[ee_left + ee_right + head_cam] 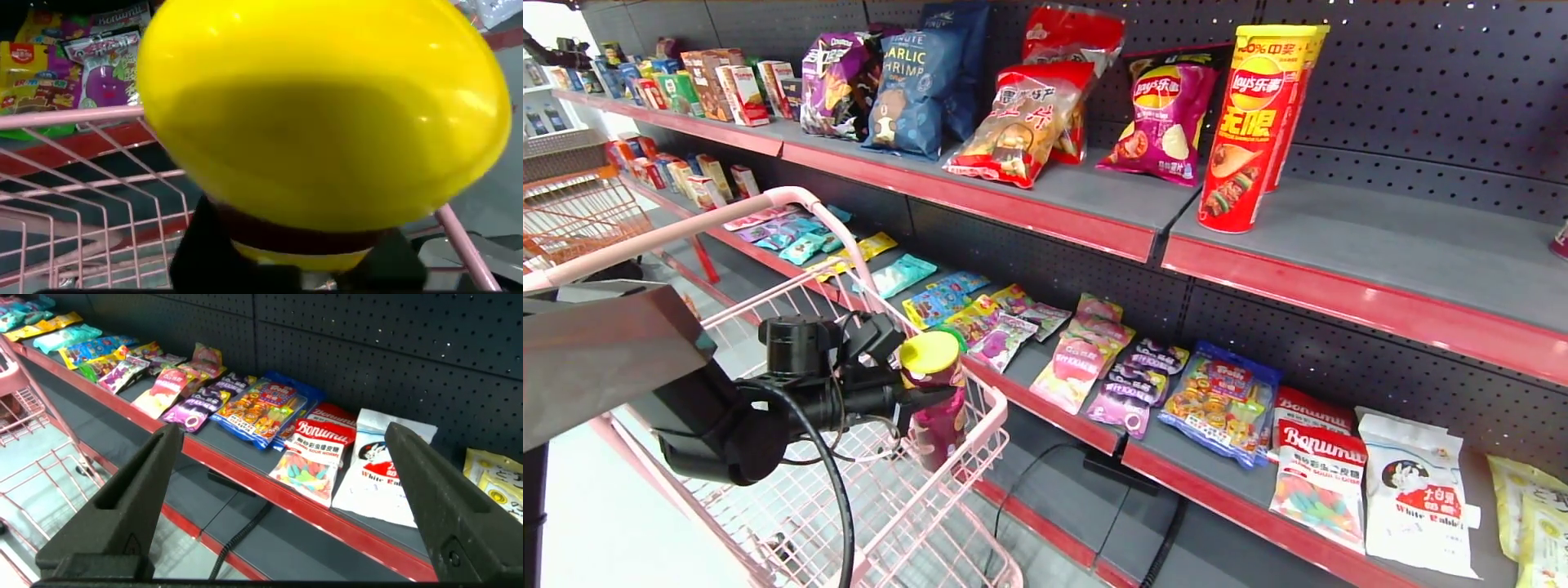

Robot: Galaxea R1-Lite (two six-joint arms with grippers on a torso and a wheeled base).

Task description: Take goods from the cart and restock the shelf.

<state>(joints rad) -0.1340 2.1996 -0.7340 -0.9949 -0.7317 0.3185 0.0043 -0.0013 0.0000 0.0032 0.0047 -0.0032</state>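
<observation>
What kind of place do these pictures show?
Most likely a snack aisle of a shop, or a mock-up of one. Red-edged shelves carry chip bags and candy packets, a pink shopping cart stands before them, and the left pincer holds a yellow-lidded chip can at it.

Shop, snack aisle. Long grey shelves (1380,237) w/ red front strips (1339,304) and black pegboard back (1421,90), typical retail fixture. Top level: chip bags (1164,122), a tall chip tube (1250,131), boxed goods (723,82) further along, all stood facing out in rows. Lower level: flat candy packs (1221,400) laid side by side, many sorts. Pink wire cart (686,227) sits just in front of the shelving; orange wire cart (572,214) beyond it, at the left.
</observation>
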